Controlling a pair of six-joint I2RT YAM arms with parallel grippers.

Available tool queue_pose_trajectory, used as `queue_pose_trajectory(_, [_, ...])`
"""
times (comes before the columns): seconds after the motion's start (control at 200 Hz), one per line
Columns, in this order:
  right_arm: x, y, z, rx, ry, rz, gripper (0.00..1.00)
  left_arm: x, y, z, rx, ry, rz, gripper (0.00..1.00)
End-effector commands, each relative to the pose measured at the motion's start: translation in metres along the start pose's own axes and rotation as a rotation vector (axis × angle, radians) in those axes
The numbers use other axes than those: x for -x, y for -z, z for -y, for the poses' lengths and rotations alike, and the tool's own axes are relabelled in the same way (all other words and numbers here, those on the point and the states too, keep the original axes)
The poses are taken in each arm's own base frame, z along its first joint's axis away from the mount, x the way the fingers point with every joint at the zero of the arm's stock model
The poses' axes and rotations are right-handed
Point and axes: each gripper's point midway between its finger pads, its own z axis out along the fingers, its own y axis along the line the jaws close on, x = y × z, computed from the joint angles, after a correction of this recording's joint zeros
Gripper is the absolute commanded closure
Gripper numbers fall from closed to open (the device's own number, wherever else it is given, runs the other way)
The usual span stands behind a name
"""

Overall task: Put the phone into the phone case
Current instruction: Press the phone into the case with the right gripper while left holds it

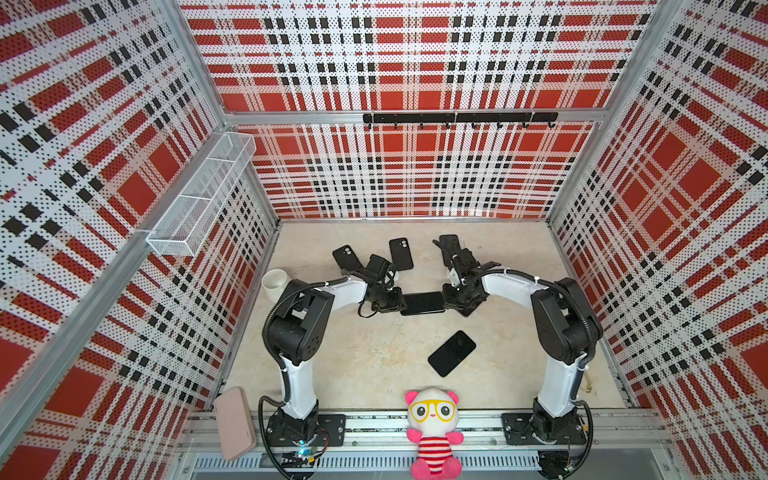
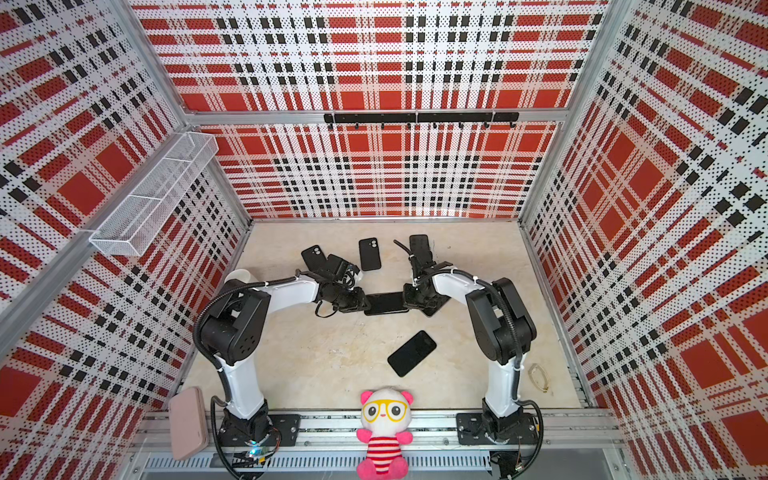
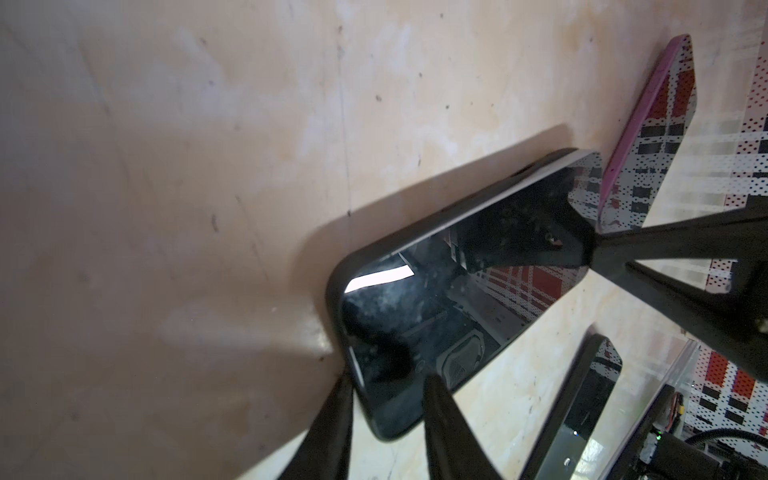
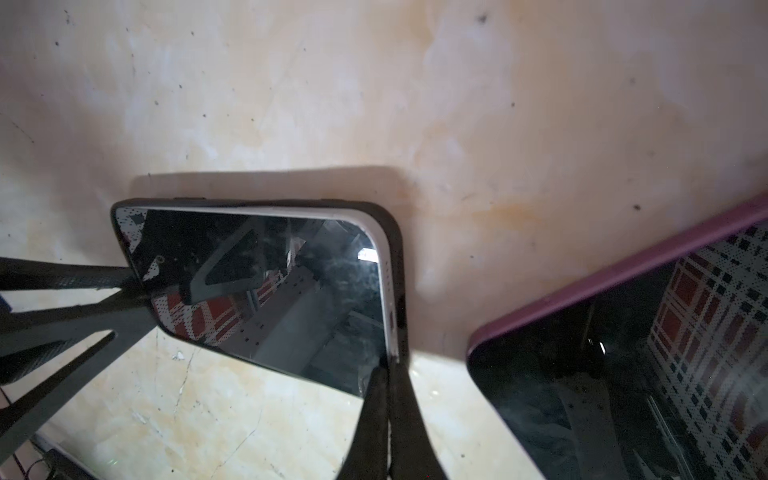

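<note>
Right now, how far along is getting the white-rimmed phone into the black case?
Done: the white-rimmed black-screened phone already lies inside the black phone case. In hand: the left gripper clamps one end, and the right gripper, shut, pinches the case at the other end's corner. Remaining: one long edge's white rim shows above the case wall, so it looks not fully seated; press it in, then release.

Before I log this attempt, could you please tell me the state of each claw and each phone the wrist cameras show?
White-edged phone: partly seated in black soft case, white edge exposed.
Left claw: shut on the phone's end.
Right claw: shut on the case's rim.
All-black phone: flat, screen up.
Purple-cased phone: lying screen up.
</note>
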Motion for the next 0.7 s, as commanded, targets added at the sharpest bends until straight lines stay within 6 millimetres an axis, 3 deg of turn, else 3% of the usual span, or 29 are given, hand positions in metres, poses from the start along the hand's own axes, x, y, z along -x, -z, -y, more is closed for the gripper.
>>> queue_pose_trajectory(0.0, [-0.158, -0.101, 0.07, -0.253, -0.015, -0.489, 0.95, -0.002, -0.004, 0.013, -0.065, -0.028, -0.015, 0.68])
queue_pose_trajectory(0.245, [-0.181, -0.117, 0.089, -0.343, 0.005, -0.556, 0.95, -0.002, -0.004, 0.016, -0.074, -0.03, -0.016, 0.68])
queue_pose_trajectory(0.371, [-0.169, -0.112, 0.081, -0.336, 0.019, -0.529, 0.94, 0.0, -0.002, 0.016, -0.069, -0.035, -0.007, 0.68])
queue_pose_trajectory(0.501, [-0.121, -0.077, 0.059, -0.303, 0.046, -0.413, 0.89, 0.006, 0.003, 0.011, -0.049, -0.036, 0.018, 0.68])
queue_pose_trajectory(0.691, [-0.034, 0.003, 0.022, -0.168, 0.05, -0.19, 0.78, 0.015, 0.01, 0.005, -0.033, -0.028, 0.05, 0.67])
